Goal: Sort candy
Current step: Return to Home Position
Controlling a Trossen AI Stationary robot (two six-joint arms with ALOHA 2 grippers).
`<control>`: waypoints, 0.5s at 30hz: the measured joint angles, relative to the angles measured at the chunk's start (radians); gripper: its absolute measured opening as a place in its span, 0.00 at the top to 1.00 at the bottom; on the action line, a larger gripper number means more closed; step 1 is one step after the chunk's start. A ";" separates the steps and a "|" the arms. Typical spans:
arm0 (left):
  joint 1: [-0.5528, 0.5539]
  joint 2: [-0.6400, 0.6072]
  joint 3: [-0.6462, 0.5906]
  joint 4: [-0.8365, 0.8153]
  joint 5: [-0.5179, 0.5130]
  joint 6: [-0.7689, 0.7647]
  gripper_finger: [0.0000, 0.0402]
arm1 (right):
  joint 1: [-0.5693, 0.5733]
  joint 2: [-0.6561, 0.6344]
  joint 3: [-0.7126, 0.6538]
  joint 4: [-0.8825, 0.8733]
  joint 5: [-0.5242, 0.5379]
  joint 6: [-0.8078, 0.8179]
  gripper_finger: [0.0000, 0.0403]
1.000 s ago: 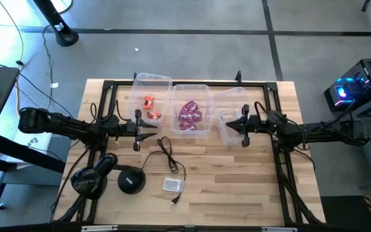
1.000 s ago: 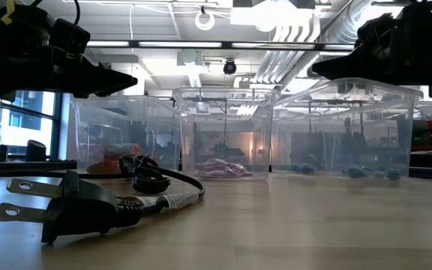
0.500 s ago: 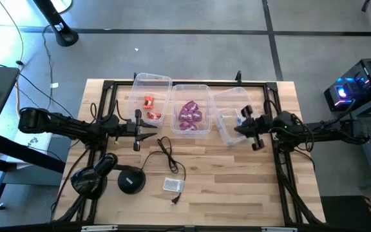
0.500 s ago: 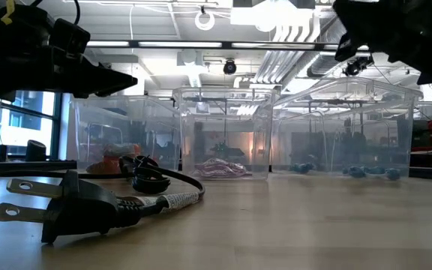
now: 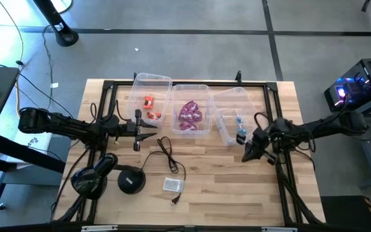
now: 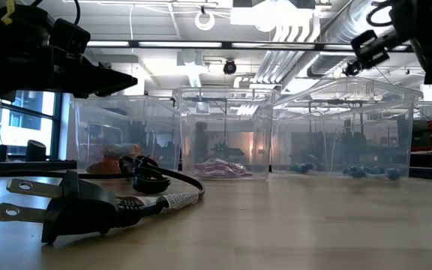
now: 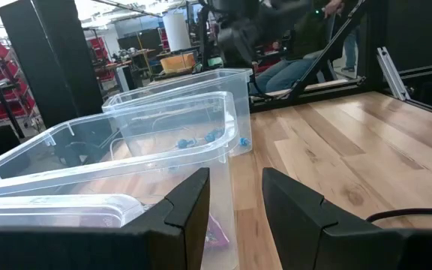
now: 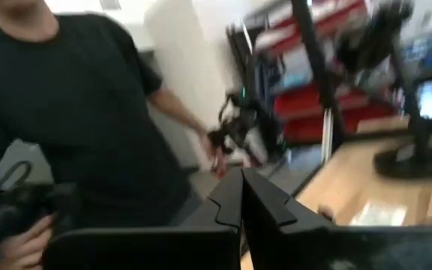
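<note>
Three clear bins stand in a row at the far middle of the table. The left bin (image 5: 151, 96) holds orange-red candy (image 5: 149, 102), the middle bin (image 5: 190, 108) purple-magenta candy (image 5: 190, 115), and the skewed right bin (image 5: 232, 115) light blue candy (image 5: 239, 122) (image 6: 358, 172). My left gripper (image 5: 154, 127) (image 7: 235, 202) hovers open, level, just near of the left bin and points toward the table's right. My right gripper (image 5: 246, 155) (image 8: 242, 196) is shut on nothing, raised off the table just near of the right bin.
A black power cable with plug (image 5: 167, 154) (image 6: 73, 206) and white label (image 5: 172, 185), a round black puck (image 5: 131, 181) and a dark device (image 5: 92, 180) lie on the near left of the table. A person in a dark shirt (image 8: 66, 97) shows beyond the table.
My right gripper has drawn back from above the right bin toward the table's near edge and swung round, pointing more toward the near left. The light blue candy it covered now shows in the high view. The left arm and the bins have kept still.
</note>
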 joint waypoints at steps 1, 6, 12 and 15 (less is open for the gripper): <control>0.000 0.000 0.000 0.000 0.000 0.000 0.71 | 0.011 0.000 0.000 -0.039 -0.003 -0.008 1.00; 0.000 0.000 0.000 0.000 0.000 0.000 0.71 | 0.027 0.000 0.000 -0.276 -0.007 -0.108 1.00; 0.000 0.000 0.000 0.000 0.000 0.000 0.71 | 0.026 0.000 0.000 -0.446 0.033 -0.214 1.00; 0.000 0.000 0.000 0.000 0.000 0.000 0.71 | 0.016 0.000 0.000 -0.419 0.116 -0.278 1.00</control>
